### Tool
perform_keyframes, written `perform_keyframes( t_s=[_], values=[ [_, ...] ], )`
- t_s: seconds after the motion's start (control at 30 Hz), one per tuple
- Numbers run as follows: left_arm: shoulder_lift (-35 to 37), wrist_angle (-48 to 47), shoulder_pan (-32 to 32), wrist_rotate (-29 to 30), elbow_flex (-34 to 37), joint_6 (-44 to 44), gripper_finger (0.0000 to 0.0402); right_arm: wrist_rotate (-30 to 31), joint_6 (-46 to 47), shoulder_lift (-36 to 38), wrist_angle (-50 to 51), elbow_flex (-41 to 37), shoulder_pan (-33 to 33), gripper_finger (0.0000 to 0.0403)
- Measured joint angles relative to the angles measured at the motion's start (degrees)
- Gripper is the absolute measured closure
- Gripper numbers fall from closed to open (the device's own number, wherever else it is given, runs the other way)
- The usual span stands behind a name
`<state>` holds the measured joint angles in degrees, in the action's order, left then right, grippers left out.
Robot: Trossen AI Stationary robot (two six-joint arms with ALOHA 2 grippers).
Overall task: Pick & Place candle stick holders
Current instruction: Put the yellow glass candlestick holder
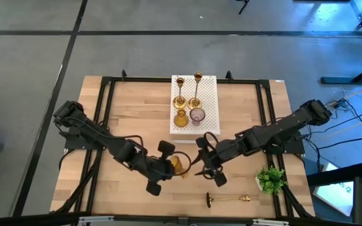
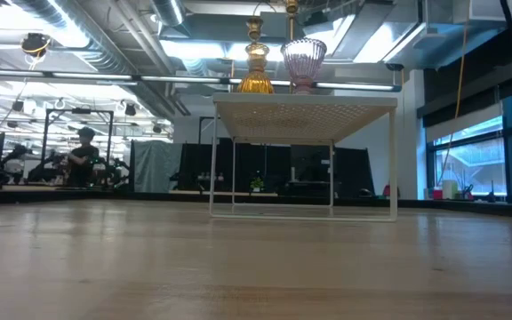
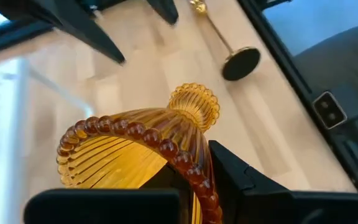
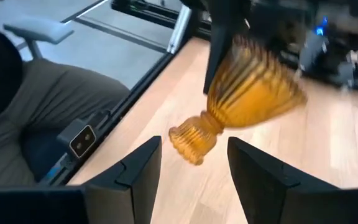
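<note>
My left gripper [image 1: 168, 167] is shut on an amber glass holder [image 1: 178, 164] above the table's middle. The holder also shows in the left wrist view [image 3: 135, 149] and the right wrist view [image 4: 253, 87]. My right gripper [image 1: 201, 164] is open just right of it, its fingers [image 4: 135, 168] just short of the holder's foot [image 4: 192, 140] without touching. On the white perforated box [image 1: 213, 119] stand two brass candlesticks [image 1: 179, 91] [image 1: 197, 88], an amber glass holder [image 1: 180, 118] and a pinkish-purple one [image 1: 197, 115]. A third brass candlestick [image 1: 228, 199] lies on its side near the front edge. My left gripper holds the amber holder by its beaded rim [image 3: 199, 182], one finger [image 3: 235, 171] outside the cup wall and the other inside the cup. The holder lies tilted on its side, its foot [image 3: 194, 104] pointing away toward my right gripper, and looks lifted clear of the table.
A small green plant [image 1: 271, 179] stands at the front right. The box stands on thin legs [image 2: 213, 169] at the far middle. The black frame rails [image 1: 105, 100] run along the table's sides. Bare wood [image 1: 137, 119] lies left of the box.
</note>
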<state>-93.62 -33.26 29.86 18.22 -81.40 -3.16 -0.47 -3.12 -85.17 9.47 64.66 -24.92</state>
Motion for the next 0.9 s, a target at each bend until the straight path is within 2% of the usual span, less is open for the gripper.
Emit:
perform_keyframes(
  t_s=[0.13,0.33,0.5,0.7,0.9],
  values=[
    [0.09,-6.15,1.49,4.74,-4.74,0.24,0.0380,0.89,2.29,0.00,-0.52,0.50,0.60,0.0217],
    [0.07,-14.21,3.91,12.33,-10.41,-3.40,0.0380,6.49,1.32,0.00,-0.55,0.50,0.62,0.0217],
    [0.04,-15.34,7.18,15.94,-11.14,-4.09,0.0380,8.00,-0.54,0.00,-1.02,0.49,0.62,0.0217],
    [0.02,-17.15,10.02,23.47,-11.14,-6.95,0.0380,7.98,-1.41,0.00,-1.07,0.48,0.62,0.0217],
    [0.02,-19.58,12.31,24.24,-11.14,-6.79,0.0380,7.98,-1.41,0.00,-2.42,0.48,0.76,0.0217]
  ],
)
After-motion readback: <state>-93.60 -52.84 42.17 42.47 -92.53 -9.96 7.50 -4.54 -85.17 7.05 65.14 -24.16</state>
